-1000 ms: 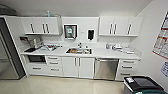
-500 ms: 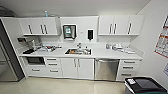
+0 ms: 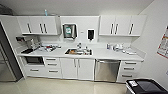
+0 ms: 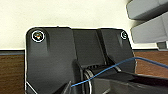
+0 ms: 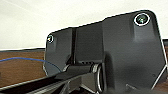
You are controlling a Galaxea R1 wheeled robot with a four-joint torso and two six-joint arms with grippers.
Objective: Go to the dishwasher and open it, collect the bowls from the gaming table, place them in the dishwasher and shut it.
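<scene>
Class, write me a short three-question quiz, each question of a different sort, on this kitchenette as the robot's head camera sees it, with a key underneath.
1. True or false: the dishwasher door is shut.
2. Multiple choice: what lies directly to the picture's left of the dishwasher? A) a stack of drawers B) a white two-door cabinet under the sink C) a built-in microwave
3. Fill in: the black dispenser hangs on the wall between the two groups of upper ______.

Key
1. True; its steel front sits flush with the cabinet fronts.
2. B
3. cabinets
</scene>
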